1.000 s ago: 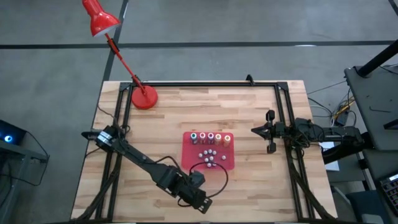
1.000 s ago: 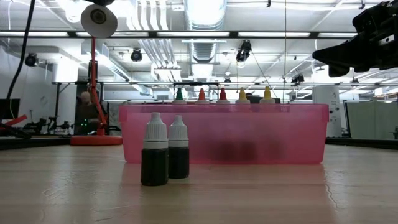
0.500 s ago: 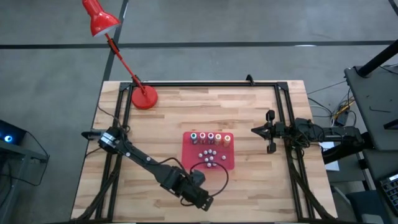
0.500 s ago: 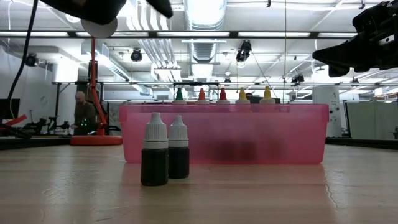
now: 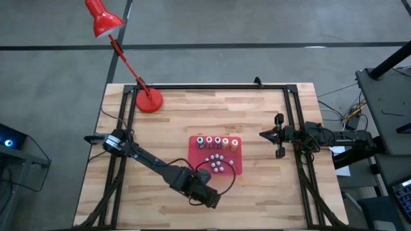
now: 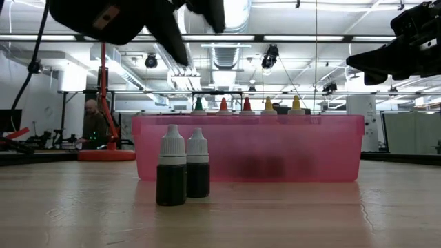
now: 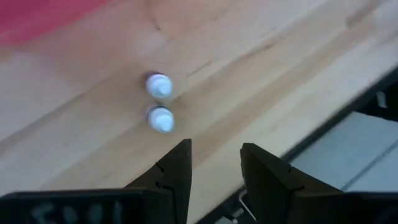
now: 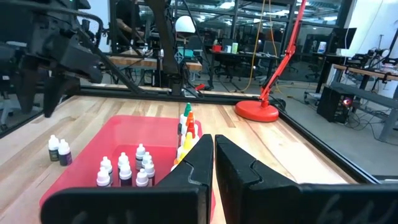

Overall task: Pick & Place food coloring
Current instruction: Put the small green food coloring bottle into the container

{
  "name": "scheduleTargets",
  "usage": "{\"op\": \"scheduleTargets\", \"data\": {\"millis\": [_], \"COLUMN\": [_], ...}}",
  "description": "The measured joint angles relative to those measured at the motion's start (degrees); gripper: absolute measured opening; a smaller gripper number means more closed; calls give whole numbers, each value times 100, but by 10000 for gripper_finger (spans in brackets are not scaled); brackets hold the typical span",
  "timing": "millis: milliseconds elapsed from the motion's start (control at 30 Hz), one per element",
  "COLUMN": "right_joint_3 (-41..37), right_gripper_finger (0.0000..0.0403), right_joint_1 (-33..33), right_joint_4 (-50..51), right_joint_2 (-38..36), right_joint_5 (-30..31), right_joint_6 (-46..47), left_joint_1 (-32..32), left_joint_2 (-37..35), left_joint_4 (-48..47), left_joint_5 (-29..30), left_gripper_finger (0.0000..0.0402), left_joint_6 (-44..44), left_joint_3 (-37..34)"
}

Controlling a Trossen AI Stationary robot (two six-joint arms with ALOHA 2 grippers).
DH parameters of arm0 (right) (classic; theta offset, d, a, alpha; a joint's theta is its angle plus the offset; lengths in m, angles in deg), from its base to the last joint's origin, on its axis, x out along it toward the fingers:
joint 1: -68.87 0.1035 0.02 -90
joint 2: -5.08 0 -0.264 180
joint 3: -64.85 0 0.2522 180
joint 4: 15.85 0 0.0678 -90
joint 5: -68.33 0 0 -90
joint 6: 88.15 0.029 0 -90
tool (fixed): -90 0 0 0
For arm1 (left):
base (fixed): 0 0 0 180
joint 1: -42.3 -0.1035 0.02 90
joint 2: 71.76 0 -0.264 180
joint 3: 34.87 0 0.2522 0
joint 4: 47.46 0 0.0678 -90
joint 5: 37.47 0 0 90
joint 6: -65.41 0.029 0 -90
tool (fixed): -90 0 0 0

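Most of the food coloring is already in the pink bin (image 5: 239, 168) at the middle of the desk (image 5: 173, 122): a row of coloured bottles (image 5: 217, 142) along its far wall and a cluster of white-capped ones (image 5: 217, 163) nearer the front. Two dark bottles (image 6: 183, 167) stand outside it, touching each other, on bare wood close to the front edge. They look like what is left to move.

The left gripper (image 7: 214, 163) hangs above that pair, its fingers partly apart and holding nothing; the wrist view shows both caps just ahead of its tips. The right gripper (image 8: 213, 155) waits at the right side of the desk, fingers shut and empty, well clear of the bin.

The pair sits near the front edge, so a nudge could tip one off. Since they touch, closing on one may knock the other. Between pair and bin the wood is open, and the bin has free floor on its left part.
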Motion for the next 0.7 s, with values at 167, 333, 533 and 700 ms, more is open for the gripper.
{"op": "scheduleTargets", "data": {"millis": [167,333,533,700], "right_joint_3": [0,0,-1,0], "right_gripper_finger": [9,9,9,8], "right_joint_1": [-1,-2,-1,0], "right_joint_4": [0,0,-2,-2], "right_joint_2": [0,0,2,2], "right_joint_5": [0,0,0,0], "right_joint_6": [0,0,0,0], "left_joint_1": [-49,-93,-122,-118], "left_joint_2": [14,43,324,504], "left_joint_4": [-131,-158,-139,-108], "left_joint_5": [0,-2,-139,-362], "left_gripper_finger": [110,109,97,89], "left_joint_6": [-161,-312,-320,-291], "left_joint_3": [-42,-87,-72,-72]}}
